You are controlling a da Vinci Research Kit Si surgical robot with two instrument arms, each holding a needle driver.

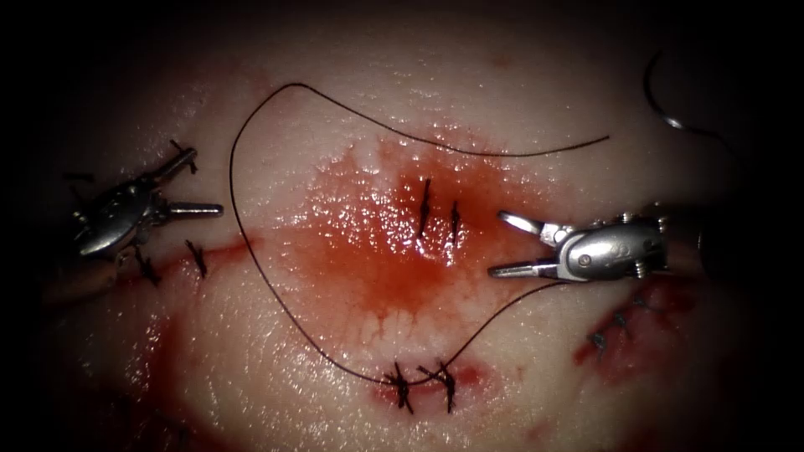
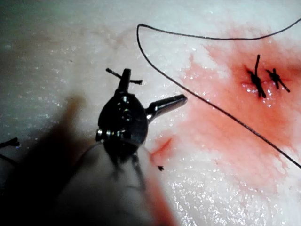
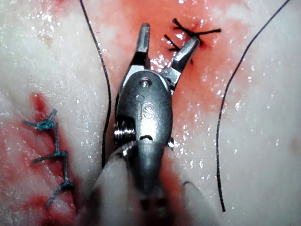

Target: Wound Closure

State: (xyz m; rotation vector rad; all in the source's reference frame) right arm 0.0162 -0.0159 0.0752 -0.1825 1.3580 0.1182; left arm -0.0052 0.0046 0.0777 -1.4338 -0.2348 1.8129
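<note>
In the endoscope view the tissue (image 1: 469,75) carries a wide patch of red fluid (image 1: 377,251) around two dark stitches (image 1: 439,219) at its middle. The left tool (image 1: 194,182) sits well to the left of those stitches, its jaws apart and holding nothing; one jaw lies near a short cut end of thread (image 1: 181,151). The right tool (image 1: 509,244) lies just to the right of the stitches, jaws spread wide and empty. A long dark thread (image 1: 243,251) loops from above the stitches round their left side, down to a second pair of stitches (image 1: 423,385) below them, then up toward the right tool. The needle (image 1: 655,99) lies free on the tissue far up and to the right of the stitches, held by neither tool and not driven in. A blue stitch line (image 1: 618,322) lies below the right tool.

In the left wrist view the left tool (image 2: 153,89) shows its jaws parted, one over a cut end of thread (image 2: 135,81). The thread (image 2: 197,96) runs between the tool and the central stitches (image 2: 264,80).

In the right wrist view the right tool (image 3: 167,40) has open jaws, one tip just beside a dark stitch (image 3: 195,33) in the red fluid (image 3: 211,80). Strands of thread (image 3: 101,75) pass on both sides of it, and blue stitches (image 3: 54,157) lie beside its body.
</note>
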